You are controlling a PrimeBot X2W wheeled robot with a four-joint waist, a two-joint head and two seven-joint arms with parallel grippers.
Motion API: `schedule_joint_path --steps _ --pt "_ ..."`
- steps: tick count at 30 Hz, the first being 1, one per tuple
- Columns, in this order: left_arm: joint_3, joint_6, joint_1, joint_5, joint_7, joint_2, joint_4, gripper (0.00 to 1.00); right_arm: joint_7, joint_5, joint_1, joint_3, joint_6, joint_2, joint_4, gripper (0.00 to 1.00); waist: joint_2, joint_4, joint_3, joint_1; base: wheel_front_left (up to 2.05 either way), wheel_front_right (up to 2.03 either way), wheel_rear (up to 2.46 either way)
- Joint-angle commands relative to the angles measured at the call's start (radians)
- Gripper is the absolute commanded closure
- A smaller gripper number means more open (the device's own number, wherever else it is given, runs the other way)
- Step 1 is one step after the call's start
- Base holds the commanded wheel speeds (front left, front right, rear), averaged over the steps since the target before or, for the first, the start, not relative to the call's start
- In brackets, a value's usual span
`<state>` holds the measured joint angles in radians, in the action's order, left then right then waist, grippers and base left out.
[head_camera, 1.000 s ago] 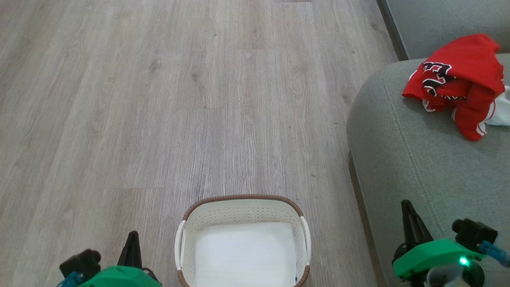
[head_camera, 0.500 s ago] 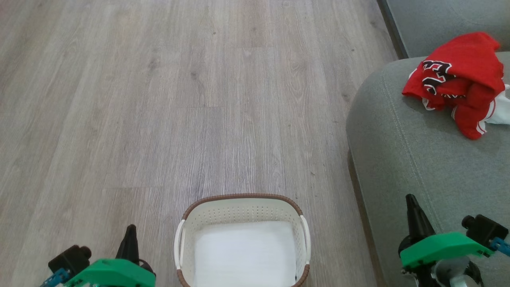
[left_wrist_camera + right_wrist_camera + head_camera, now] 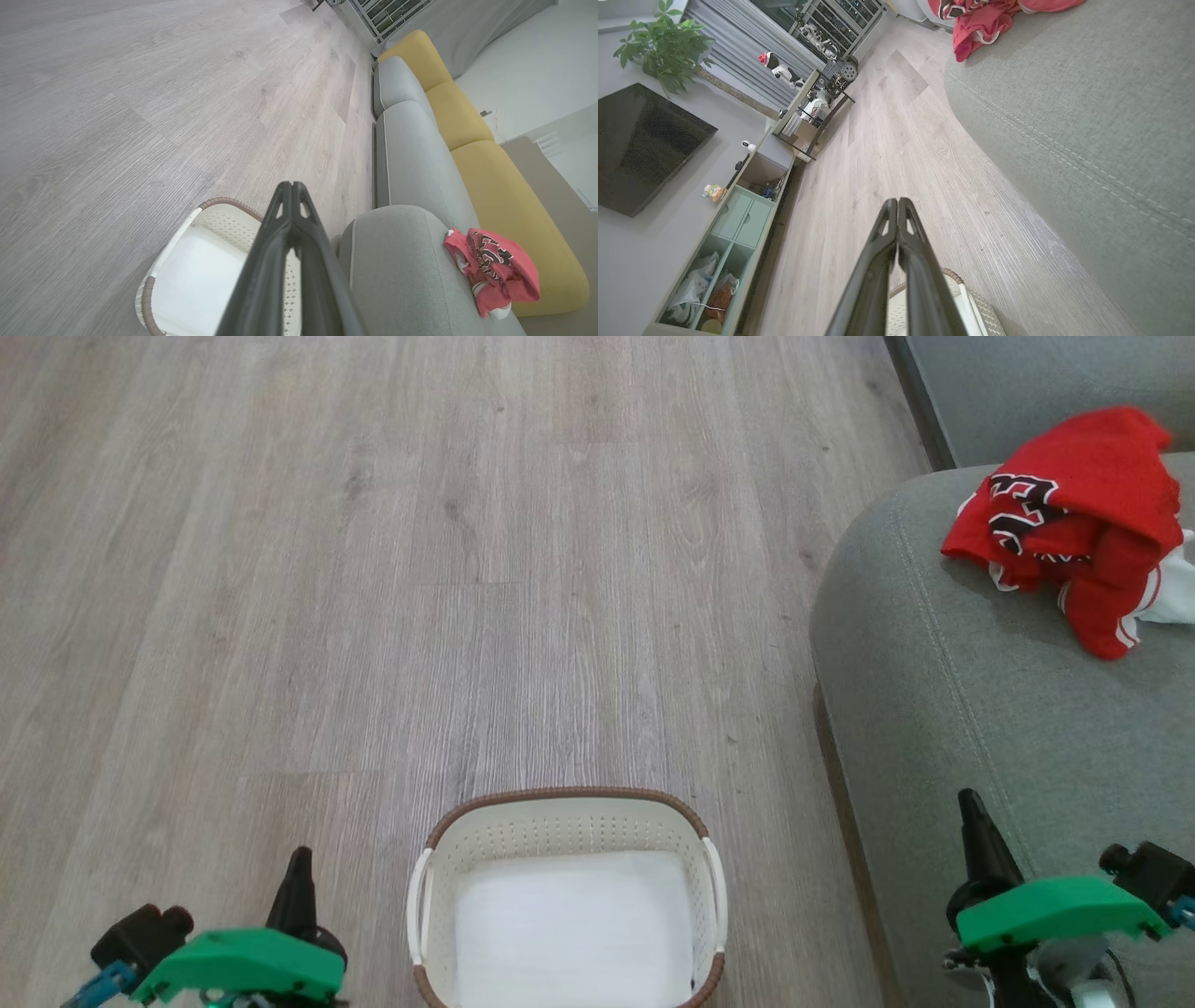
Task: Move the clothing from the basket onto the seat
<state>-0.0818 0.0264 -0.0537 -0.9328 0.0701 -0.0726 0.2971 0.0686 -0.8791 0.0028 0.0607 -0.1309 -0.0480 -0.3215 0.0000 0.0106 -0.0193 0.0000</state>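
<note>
The red clothing [image 3: 1074, 523] with white stripes and black-white lettering lies bunched on the grey-green seat [image 3: 971, 709] at the far right, a pale piece [image 3: 1172, 597] poking out beside it. The cream basket [image 3: 565, 812] with a brown rim stands on the floor at bottom centre, holding a flat white pad [image 3: 569, 924]. My left gripper [image 3: 301, 859] is shut and empty, left of the basket. My right gripper [image 3: 971, 801] is shut and empty above the seat's near part. The left wrist view shows the clothing [image 3: 495, 270], the seat [image 3: 397, 270] and the basket [image 3: 224, 203].
Pale wood-look floor [image 3: 420, 569] stretches ahead and to the left. Yellow back cushions [image 3: 490, 186] line the sofa. A low cabinet [image 3: 733, 233], a dark screen [image 3: 640, 144], a plant [image 3: 668, 51] and a metal rack [image 3: 822, 98] stand along the far side.
Both grippers have drifted slightly outward and up in the picture, still shut. The clothing and the basket have kept their places.
</note>
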Motion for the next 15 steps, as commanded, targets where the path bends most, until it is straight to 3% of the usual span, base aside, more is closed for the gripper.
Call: schedule_joint_path --steps 1,15 --pt "0.033 -0.010 0.060 -0.028 -0.009 -0.002 -0.035 1.00 -0.008 -0.031 -0.059 -0.003 0.000 -0.003 0.042 1.00 0.0000 0.000 0.001 0.0000 0.00 0.00 0.00" --pt "0.068 -0.041 0.082 -0.167 -0.047 0.003 -0.039 1.00 -0.045 -0.181 -0.070 0.009 0.000 -0.002 0.049 1.00 0.0000 -0.002 0.005 0.0000 0.00 0.00 0.00"
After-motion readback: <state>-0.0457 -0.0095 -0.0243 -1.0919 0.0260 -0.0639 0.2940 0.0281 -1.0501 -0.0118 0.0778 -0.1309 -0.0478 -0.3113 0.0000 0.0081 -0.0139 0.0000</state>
